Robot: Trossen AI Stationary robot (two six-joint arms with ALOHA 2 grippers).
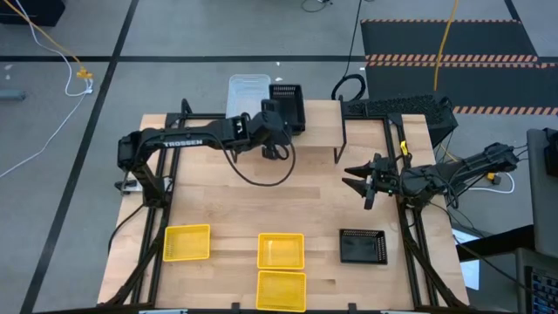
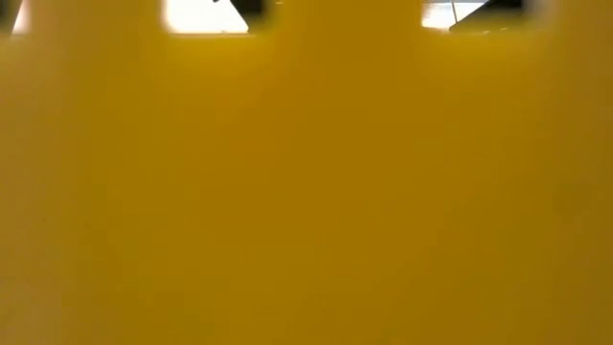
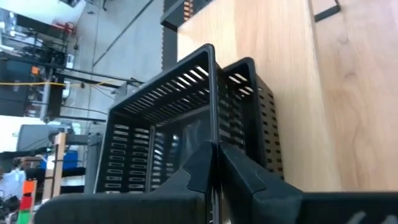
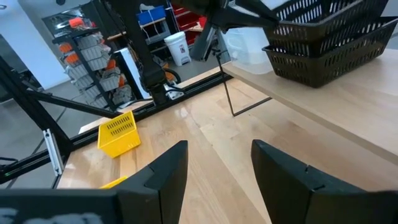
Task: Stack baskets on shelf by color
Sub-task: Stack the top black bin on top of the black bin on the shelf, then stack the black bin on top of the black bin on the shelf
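A black basket (image 1: 287, 103) sits tilted in another black one on the shelf (image 1: 349, 113), the left end effector (image 1: 272, 131) pinching its wall to seat it. The right end effector (image 1: 366, 181) hovers spread over the worktop (image 1: 261, 201).

The shelf (image 1: 318, 122) stands at the table's (image 1: 227, 205) twelve o'clock edge. On its eleven o'clock end sit two baskets side by side, one (image 1: 247, 94) at nine o'clock of the other (image 1: 289, 106). The left gripper (image 1: 275, 148) hangs at six o'clock of that pair. Three baskets (image 1: 187, 242) (image 1: 281, 250) (image 1: 282, 290) lie toward six o'clock, a fourth (image 1: 363, 247) at five. The right gripper (image 1: 359, 179) hovers at three o'clock.
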